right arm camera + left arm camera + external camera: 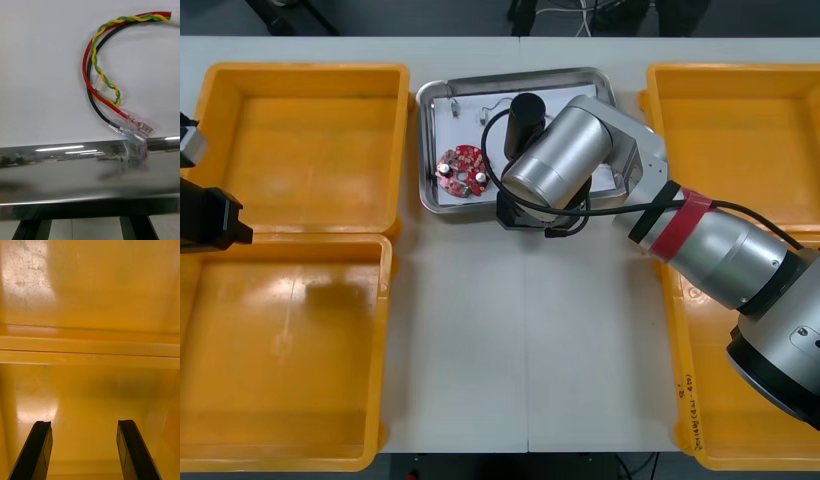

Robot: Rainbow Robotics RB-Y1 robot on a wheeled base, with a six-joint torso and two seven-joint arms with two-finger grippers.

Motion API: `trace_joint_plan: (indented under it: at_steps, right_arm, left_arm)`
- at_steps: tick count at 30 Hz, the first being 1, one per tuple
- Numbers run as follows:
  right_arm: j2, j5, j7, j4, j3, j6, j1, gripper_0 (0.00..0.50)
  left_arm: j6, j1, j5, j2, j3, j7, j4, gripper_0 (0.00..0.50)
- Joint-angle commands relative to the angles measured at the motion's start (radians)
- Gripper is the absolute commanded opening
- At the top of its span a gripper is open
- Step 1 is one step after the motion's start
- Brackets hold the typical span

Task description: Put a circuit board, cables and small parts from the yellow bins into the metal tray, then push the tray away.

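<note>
- While the right arm stretches across the middle of the front view, the right tool (82, 225) sits low at the bottom of its wrist picture, fingers spread wide and nothing between them.
- Those fingers stand just outside the shiny near wall of the metal tray (75, 176). Whether they touch it, I cannot tell.
- That looks like a set-up for the push: spread fingers against a flat wall would give broad, steady contact.
- Inside, on the tray's white floor, lies the cable (92, 71), red and black strands with a yellow-green twist, curled in a loop. Its clear-sleeved ends rest right by the near wall.
- Upper centre of the front view: the circuit board (461, 170) lies in the tray's left part, with small metal parts (446, 169) seemingly sitting on it (too small to say more).
- Over at the left edge of the front view, the left tool (83, 423) hovers above the yellow bins (300, 150), fingers just as wide apart, holding nothing. It hangs over the ridge where two bins meet, parked clear of the work, I'd say.
- Loading looks finished; what remains is the shove up the frame across the bench (520, 340). An off-centre contact could swing the tray round.
</note>
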Motion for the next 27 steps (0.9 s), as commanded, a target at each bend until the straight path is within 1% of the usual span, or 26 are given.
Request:
trace_joint_plan:
  at_steps: [1,12,27]
  right_arm:
    - [-0.017,0.004,0.039,0.002,-0.046,-0.008,-0.045,0.500]
    - [-0.034,-0.007,0.048,0.008,-0.066,-0.008,-0.065,0.500]
    - [-0.033,-0.016,0.064,0.051,-0.075,-0.008,-0.110,0.500]
  left_arm:
    - [0.006,0.015,-0.009,0.045,0.008,-0.123,-0.028,0.500]
    - [0.006,0.015,-0.009,0.045,0.008,-0.123,-0.028,0.500]
    - [0.006,0.015,-0.009,0.045,0.008,-0.123,-0.028,0.500]
